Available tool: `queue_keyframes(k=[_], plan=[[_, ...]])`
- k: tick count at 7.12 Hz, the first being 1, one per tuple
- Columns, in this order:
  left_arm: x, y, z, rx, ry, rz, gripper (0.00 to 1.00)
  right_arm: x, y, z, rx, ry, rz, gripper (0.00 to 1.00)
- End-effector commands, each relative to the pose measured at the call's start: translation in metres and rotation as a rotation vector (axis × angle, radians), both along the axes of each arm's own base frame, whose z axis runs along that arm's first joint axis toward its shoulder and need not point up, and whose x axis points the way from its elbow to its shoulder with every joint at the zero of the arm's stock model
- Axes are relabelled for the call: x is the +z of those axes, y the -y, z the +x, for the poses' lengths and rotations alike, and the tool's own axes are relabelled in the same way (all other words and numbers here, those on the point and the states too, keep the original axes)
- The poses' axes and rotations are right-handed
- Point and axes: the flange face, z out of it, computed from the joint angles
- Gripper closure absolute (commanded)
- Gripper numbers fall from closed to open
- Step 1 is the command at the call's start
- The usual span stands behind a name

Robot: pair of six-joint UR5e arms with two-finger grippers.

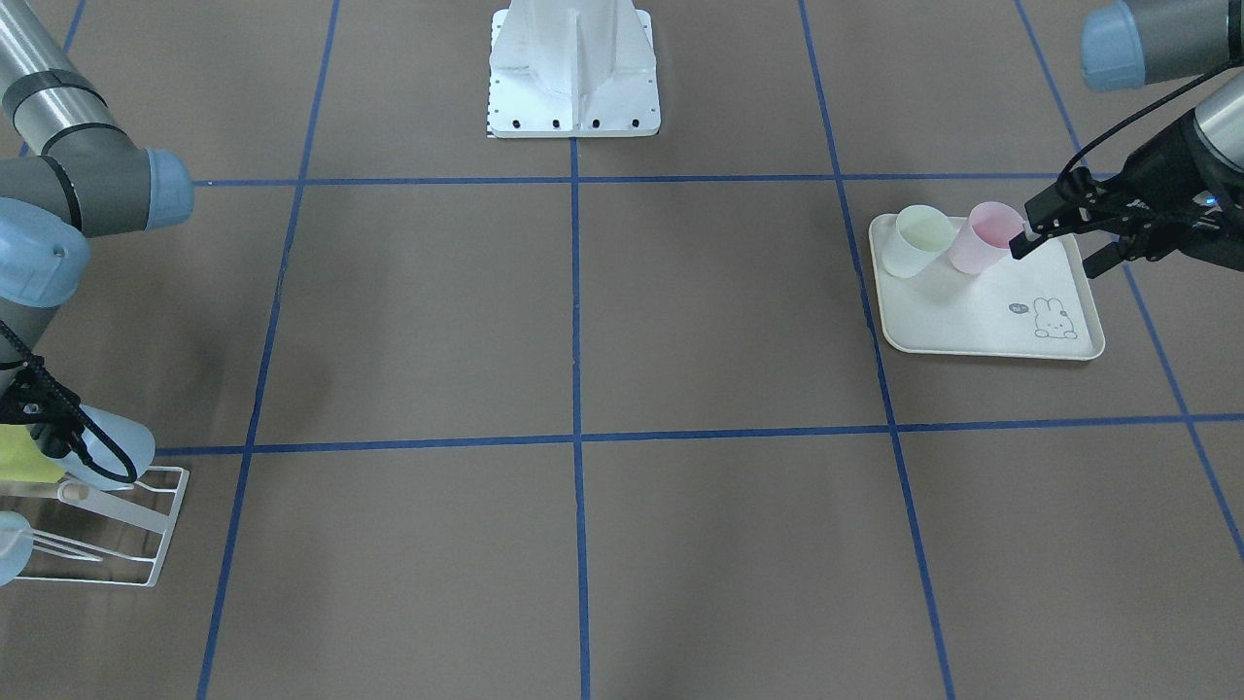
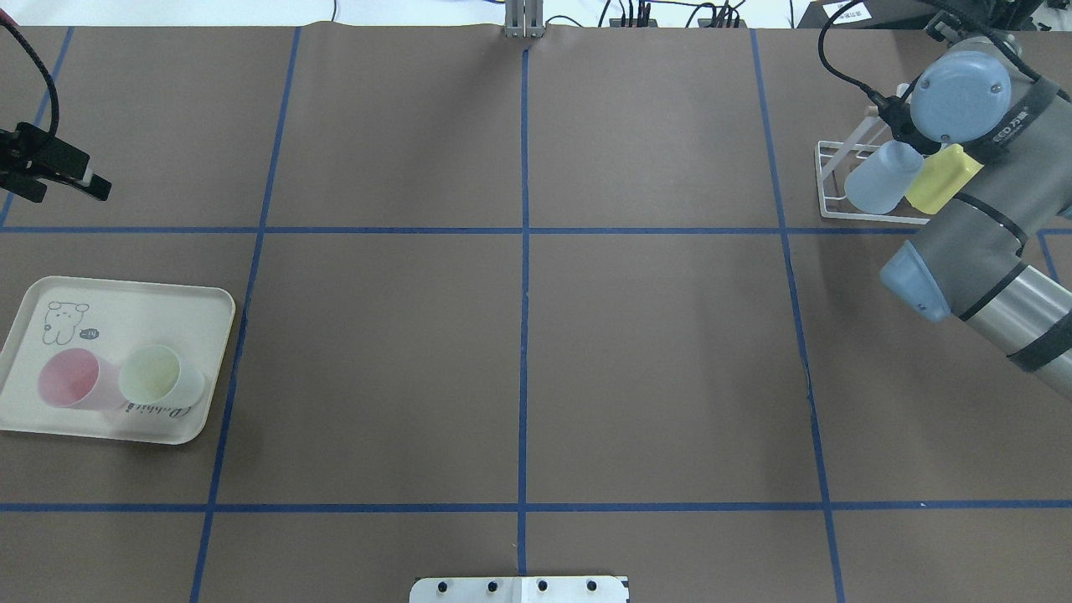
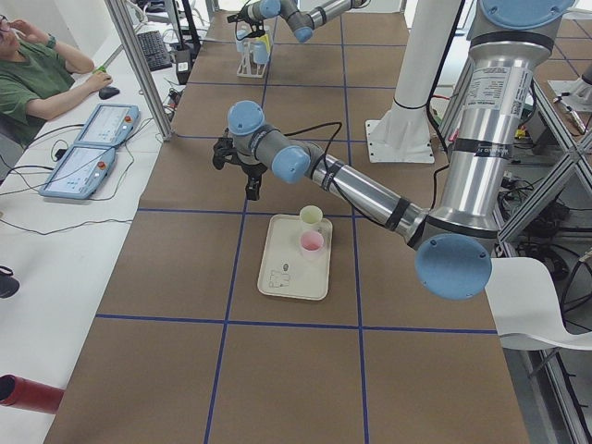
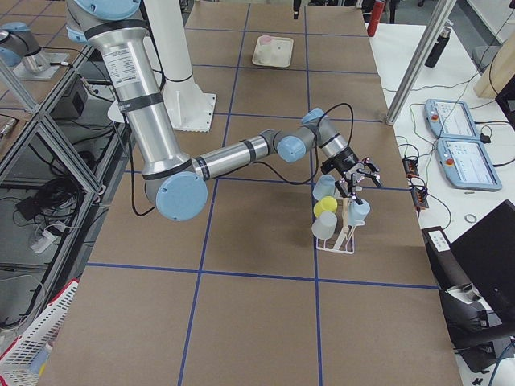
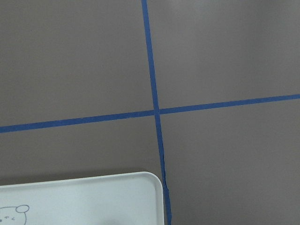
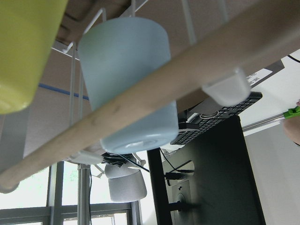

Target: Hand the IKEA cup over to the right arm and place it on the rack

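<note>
A pink cup [image 2: 71, 378] and a pale green cup [image 2: 159, 374] stand open side up on the cream rabbit tray [image 2: 126, 306]. My left gripper [image 2: 59, 191] hovers open and empty past the tray's far edge, apart from both cups. In the front view it [image 1: 1057, 255] only seems level with the pink cup [image 1: 984, 238]. The white wire rack [image 2: 829, 180] holds light blue cups [image 2: 879, 177] and a yellow cup [image 2: 942, 177]. The right arm [image 2: 955, 92] hangs over the rack. Its gripper [image 4: 358, 173] is open.
Blue tape lines [image 2: 523, 251] divide the brown table. The white robot base [image 1: 573, 73] stands at the middle near edge. The right wrist view looks up past the rack's wooden dowel [image 6: 154, 89] and a blue cup [image 6: 126, 70]. A person [image 3: 37, 74] sits at a side desk.
</note>
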Motion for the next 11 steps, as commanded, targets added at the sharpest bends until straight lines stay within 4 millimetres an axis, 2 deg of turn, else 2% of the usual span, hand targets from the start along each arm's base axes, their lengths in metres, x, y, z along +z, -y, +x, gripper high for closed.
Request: queue_keyframes(k=[1,2,4,5,7,8,9,10,11], plan=[[-0.001,0.000,-0.001,-0.001,0.000,0.004,0.00,-0.030,-0.007,0.002,-0.018,0.065,0.029,0.01],[-0.001,-0.001,-0.002,-0.005,0.004,0.007,0.00,-0.040,-0.012,0.003,0.011,0.159,0.030,0.01],[-0.002,-0.003,-0.006,-0.001,0.011,0.038,0.00,-0.060,-0.024,-0.002,0.159,0.473,-0.004,0.01],[0.007,-0.004,-0.013,0.022,0.034,0.099,0.00,-0.070,-0.031,-0.004,0.260,0.636,-0.032,0.01],[0.049,-0.024,-0.035,0.002,0.262,0.236,0.00,-0.097,-0.050,-0.014,0.439,0.971,-0.148,0.01],[0.060,-0.030,-0.037,0.001,0.284,0.223,0.00,-0.115,-0.060,-0.016,0.542,1.130,-0.210,0.01],[0.063,-0.032,-0.037,-0.002,0.285,0.213,0.00,-0.138,-0.074,-0.014,0.723,1.328,-0.278,0.00],[0.063,-0.033,-0.036,0.000,0.276,0.206,0.00,-0.152,-0.083,-0.027,0.855,1.459,-0.357,0.00],[0.064,-0.033,-0.035,0.002,0.276,0.200,0.00,-0.165,-0.096,-0.044,0.909,1.516,-0.401,0.00]])
